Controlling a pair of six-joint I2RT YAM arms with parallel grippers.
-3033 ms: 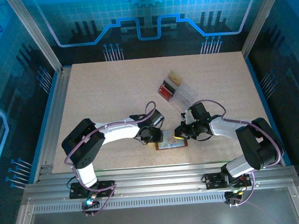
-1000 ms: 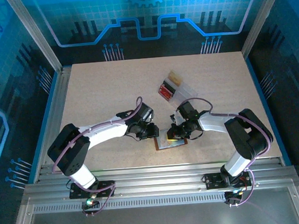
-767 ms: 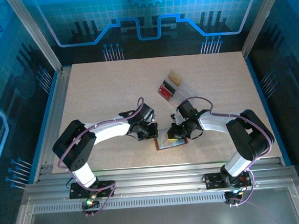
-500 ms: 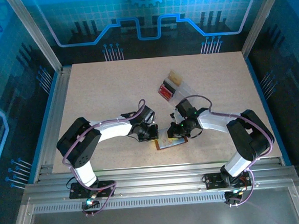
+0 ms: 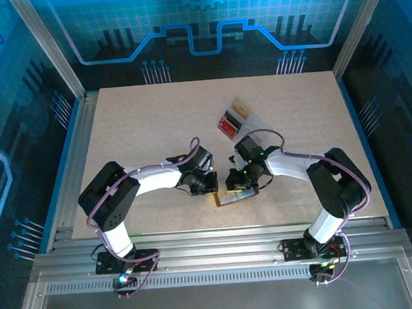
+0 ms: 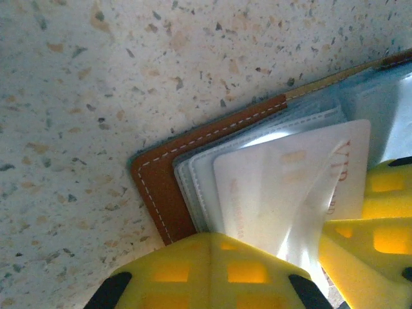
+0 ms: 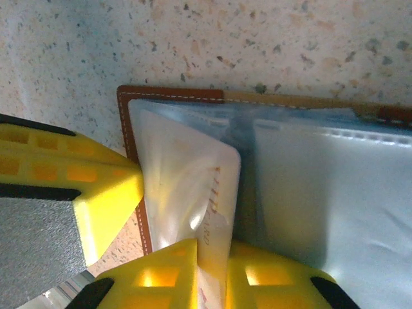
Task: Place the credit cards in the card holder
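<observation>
The brown leather card holder lies open on the table near the front, its clear pale pockets facing up. A pale credit card with reddish lettering stands tilted over the holder's left page. My right gripper is slightly open at the card's near end. I cannot tell how far the card's far end sits inside a pocket. My left gripper is shut, its yellow fingers resting on the holder's stitched left corner, just beside the card. From above, the left gripper and the right gripper nearly meet.
A clear plastic tray lies behind the holder, with a red card and a tan card in its compartments. Aluminium rails border the table's near edge and left side. Speckled tabletop stretches to the left and the back.
My left gripper has shut and edged toward the holder's corner. My right arm has shifted left with the card, bringing the two grippers closer together.
</observation>
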